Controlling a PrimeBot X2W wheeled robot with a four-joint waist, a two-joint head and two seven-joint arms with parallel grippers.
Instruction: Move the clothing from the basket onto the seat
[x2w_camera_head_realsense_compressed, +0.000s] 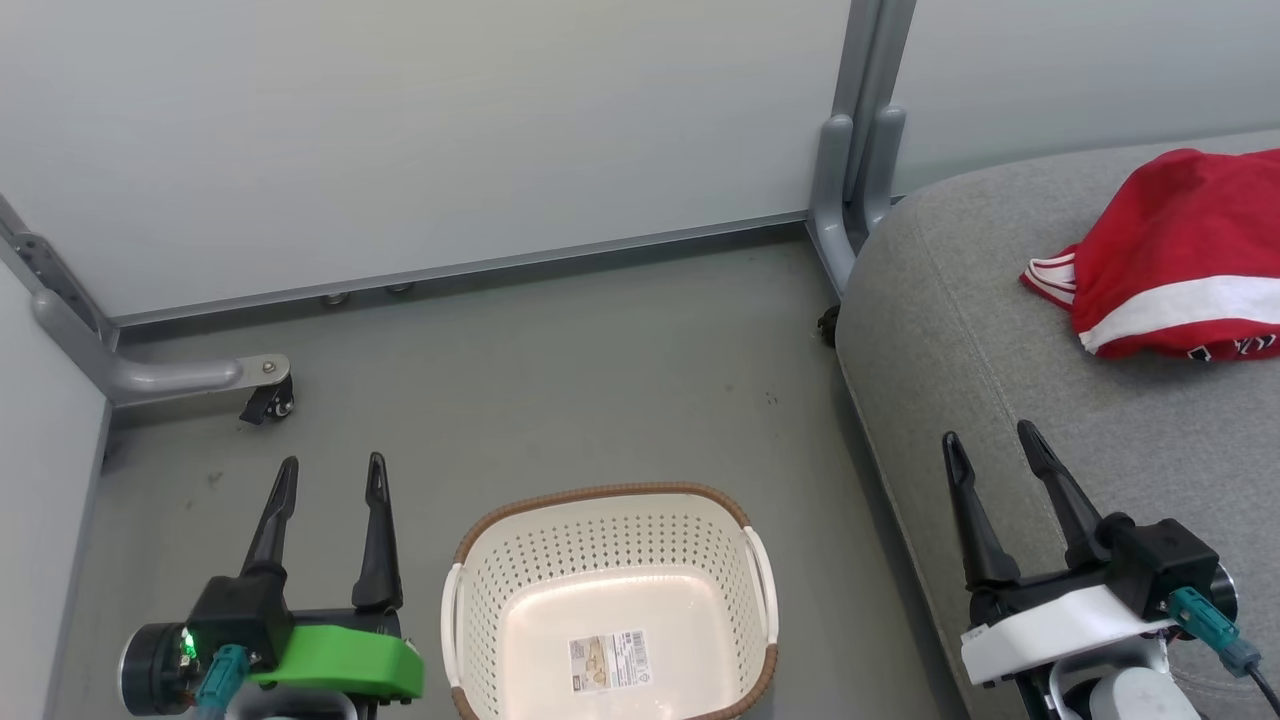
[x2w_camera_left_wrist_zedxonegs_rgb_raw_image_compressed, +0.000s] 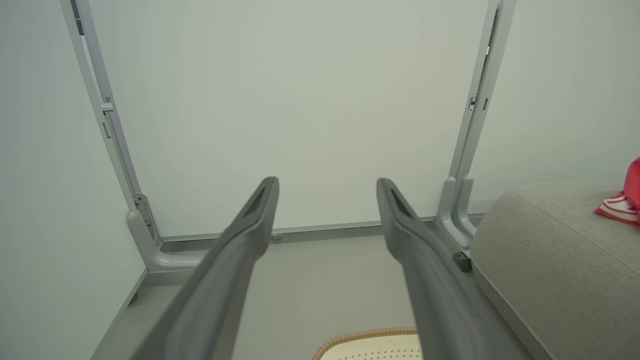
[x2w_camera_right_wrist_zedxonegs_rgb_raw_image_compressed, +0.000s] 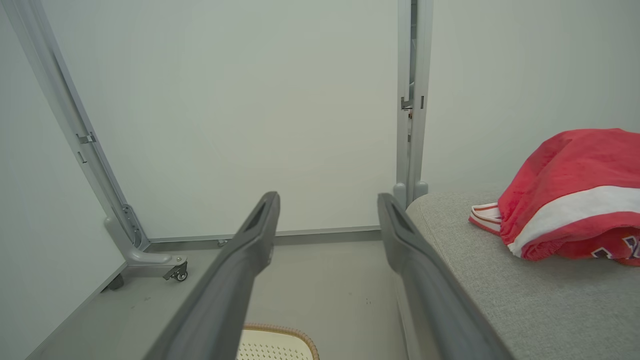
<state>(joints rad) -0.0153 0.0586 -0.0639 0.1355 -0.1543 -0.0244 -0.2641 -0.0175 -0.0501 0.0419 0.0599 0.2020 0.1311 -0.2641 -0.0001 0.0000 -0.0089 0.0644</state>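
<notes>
Both left pincer (x2w_camera_head_realsense_compressed: 333, 462) and right pincer (x2w_camera_head_realsense_compressed: 988, 436) are held apart, empty.
Clothing (x2w_camera_head_realsense_compressed: 1180, 250) is heaped far right on seat (x2w_camera_head_realsense_compressed: 1000, 330); basket (x2w_camera_head_realsense_compressed: 600, 493) is bare, so seemingly nothing more need be grasped.

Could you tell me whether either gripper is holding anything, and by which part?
Nothing is held: left gripper and right gripper are open and empty; clothing lies on the seat.

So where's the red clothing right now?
The clothing lies heaped on the grey seat, upper right in the head view, beyond the right pincer and apart from the basket.
</notes>
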